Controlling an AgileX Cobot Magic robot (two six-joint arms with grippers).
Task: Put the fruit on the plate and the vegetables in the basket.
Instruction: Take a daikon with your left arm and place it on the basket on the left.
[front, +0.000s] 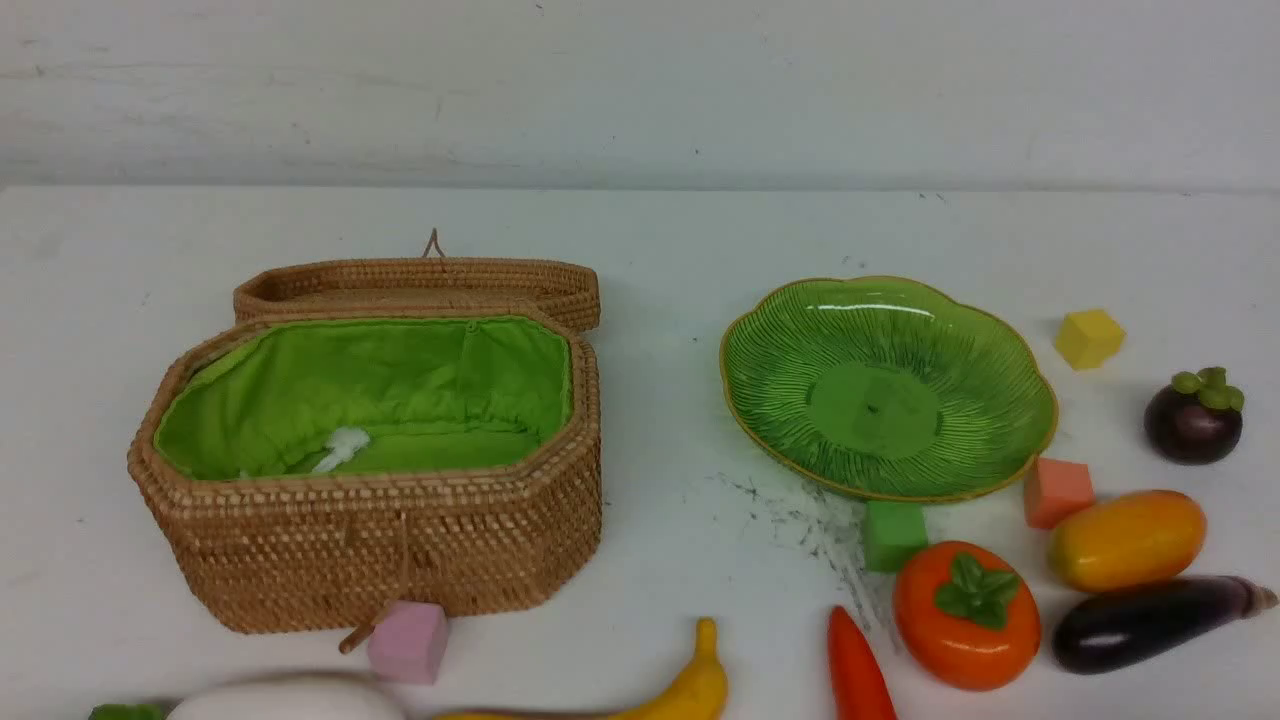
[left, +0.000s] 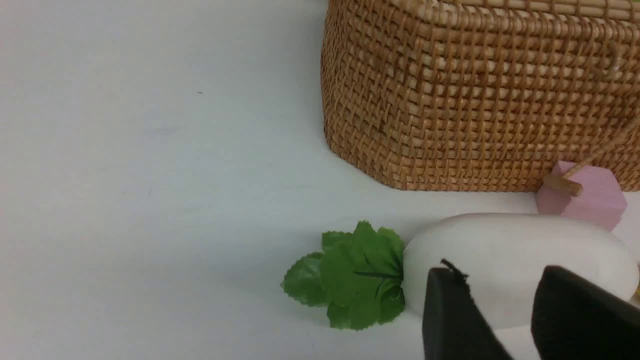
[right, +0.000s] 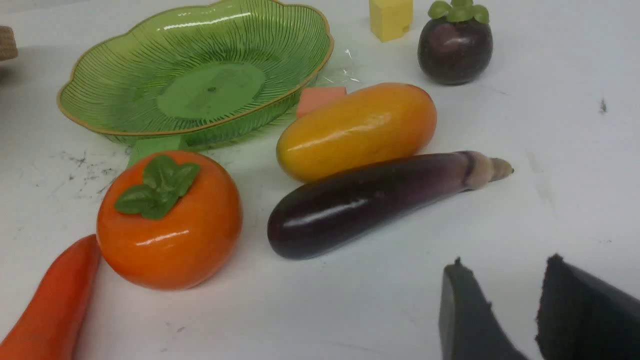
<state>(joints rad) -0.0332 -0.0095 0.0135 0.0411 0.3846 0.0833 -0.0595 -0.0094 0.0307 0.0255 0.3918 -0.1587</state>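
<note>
Persimmon (front: 966, 615), mango (front: 1126, 540) and mangosteen (front: 1193, 420) lie lower right beside the plate (front: 880, 410), eggplant (front: 1150, 625) among them. Carrot (front: 858, 670), banana (front: 690, 690) and radish (front: 290, 700) lie along the bottom edge. Basket (front: 400, 540) sits centre left, lid back. Left gripper (left: 497, 272) and right gripper (right: 505, 262) stand parted, grasping nothing.

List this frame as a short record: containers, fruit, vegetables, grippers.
basket: octagonal woven wicker basket, lid open, no vegetables inside
plate: scalloped glossy green plate, empty
fruit, all on white table: yellow toy banana, round orange persimmon, oval yellow-orange mango, dark purple mangosteen
vegetables, all on table: long white radish, red-orange carrot, long purple eggplant
grippers: left gripper open by radish; right gripper open, empty
</note>
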